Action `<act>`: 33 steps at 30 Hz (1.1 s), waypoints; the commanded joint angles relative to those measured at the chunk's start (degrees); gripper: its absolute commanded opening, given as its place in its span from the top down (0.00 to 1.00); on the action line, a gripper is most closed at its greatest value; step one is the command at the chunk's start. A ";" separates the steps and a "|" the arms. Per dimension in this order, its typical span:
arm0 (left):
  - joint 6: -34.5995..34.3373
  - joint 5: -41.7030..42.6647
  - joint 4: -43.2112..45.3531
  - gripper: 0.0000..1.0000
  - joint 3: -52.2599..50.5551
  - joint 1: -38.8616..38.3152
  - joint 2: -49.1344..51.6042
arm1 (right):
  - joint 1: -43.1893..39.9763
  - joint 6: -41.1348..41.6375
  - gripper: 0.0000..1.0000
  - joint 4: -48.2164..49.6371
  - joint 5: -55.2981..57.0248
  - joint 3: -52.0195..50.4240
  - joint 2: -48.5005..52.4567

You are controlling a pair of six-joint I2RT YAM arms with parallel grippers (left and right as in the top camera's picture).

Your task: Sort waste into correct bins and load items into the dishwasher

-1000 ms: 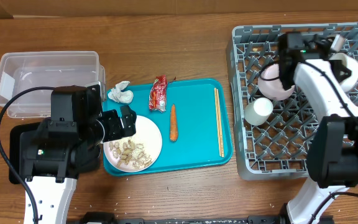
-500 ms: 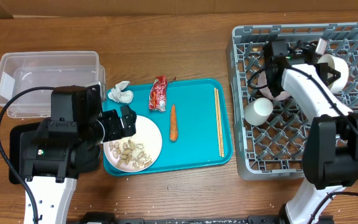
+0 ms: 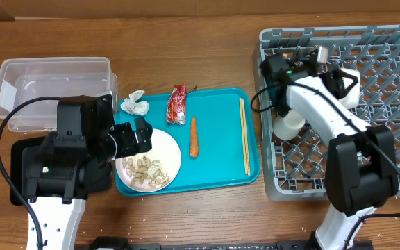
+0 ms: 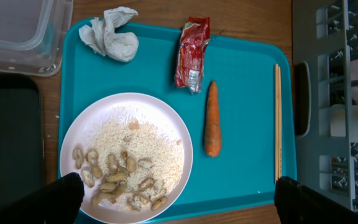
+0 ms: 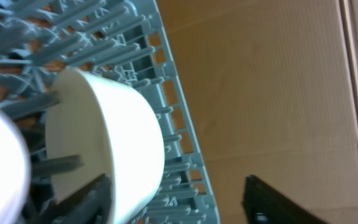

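In the grey rack, smooth white bowl tilted, right end effector wide

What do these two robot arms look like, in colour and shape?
The left arm is mostly chunky black boxes on a white base link. The right arm has smooth white tubular links joined by black blocks. Each carries a looping black cable and a tiny green light, and ends in two dark fingers.
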 commanded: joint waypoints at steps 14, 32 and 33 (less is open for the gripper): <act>0.66 -0.31 0.17 0.00 1.07 0.31 0.20 | 11.93 3.19 0.23 -10.29 -39.91 11.80 -13.27; 0.66 -0.31 0.17 0.00 1.07 0.31 0.17 | 17.86 7.98 0.54 2.95 -75.60 -11.87 -15.76; 0.66 -0.31 0.17 0.00 1.07 0.31 0.17 | 17.64 7.93 0.54 5.29 -74.34 -13.73 -15.76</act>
